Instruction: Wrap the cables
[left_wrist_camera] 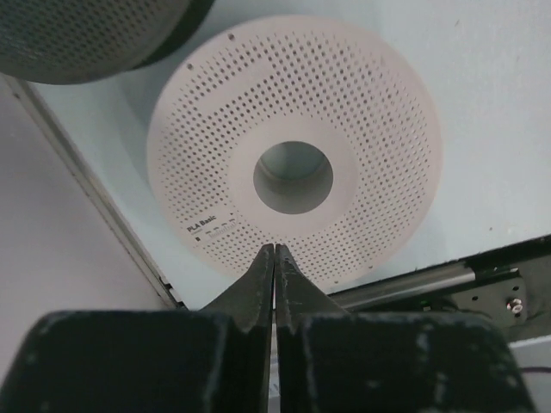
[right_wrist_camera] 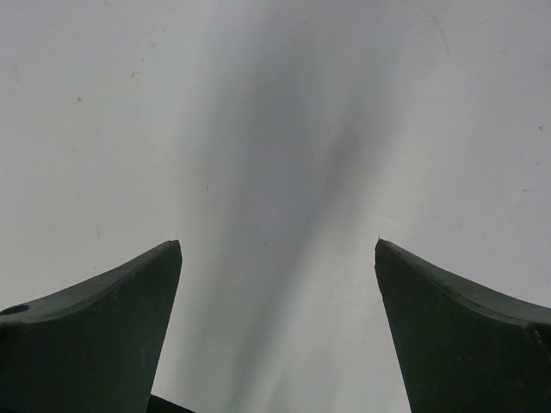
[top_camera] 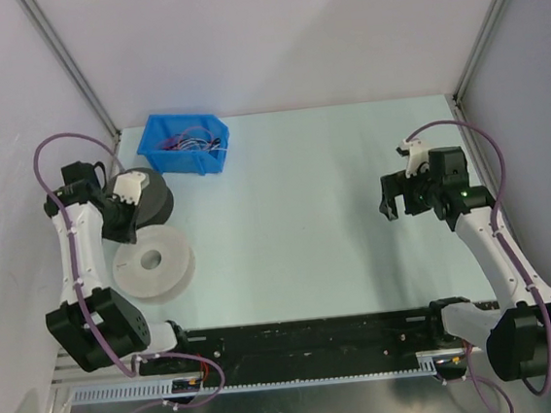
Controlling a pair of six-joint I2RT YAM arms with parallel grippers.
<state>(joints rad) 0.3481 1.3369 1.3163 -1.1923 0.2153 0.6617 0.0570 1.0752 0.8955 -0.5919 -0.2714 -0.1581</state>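
A blue bin (top_camera: 187, 143) at the far left holds a tangle of cables (top_camera: 191, 139). A white perforated spool (top_camera: 154, 262) lies flat at the left, and it fills the left wrist view (left_wrist_camera: 293, 155). A dark grey spool (top_camera: 152, 194) sits just behind it, its edge showing in the left wrist view (left_wrist_camera: 86, 34). My left gripper (top_camera: 121, 221) hovers above the white spool, jaws shut and empty (left_wrist_camera: 275, 249). My right gripper (top_camera: 397, 200) is open and empty over bare table at the right (right_wrist_camera: 277, 245).
A black rail (top_camera: 317, 334) runs along the near edge of the table between the arm bases. White walls and metal frame posts (top_camera: 72, 65) enclose the table on three sides. The pale table surface (top_camera: 305, 213) lies between the two grippers.
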